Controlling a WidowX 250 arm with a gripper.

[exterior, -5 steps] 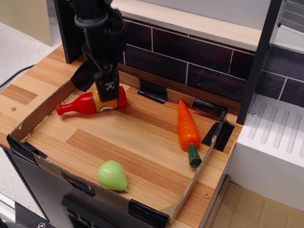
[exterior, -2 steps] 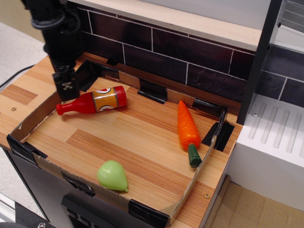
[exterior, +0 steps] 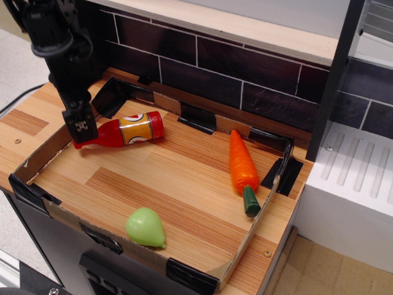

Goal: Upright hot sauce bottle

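The bottle [exterior: 123,131] lies on its side at the tray's [exterior: 239,246] back left, neck pointing left beneath the gripper [exterior: 81,129]; whether the jaws grasp it cannot be told. A carrot [exterior: 241,163] lies right, a green fruit [exterior: 145,227] in front.

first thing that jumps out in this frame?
The hot sauce bottle, bright red and lying on its side at the back left of the cardboard-walled tray. The black gripper hangs right over its neck end, hiding the cap. Next come the orange carrot along the right wall and the pale green pear-shaped toy near the front edge.
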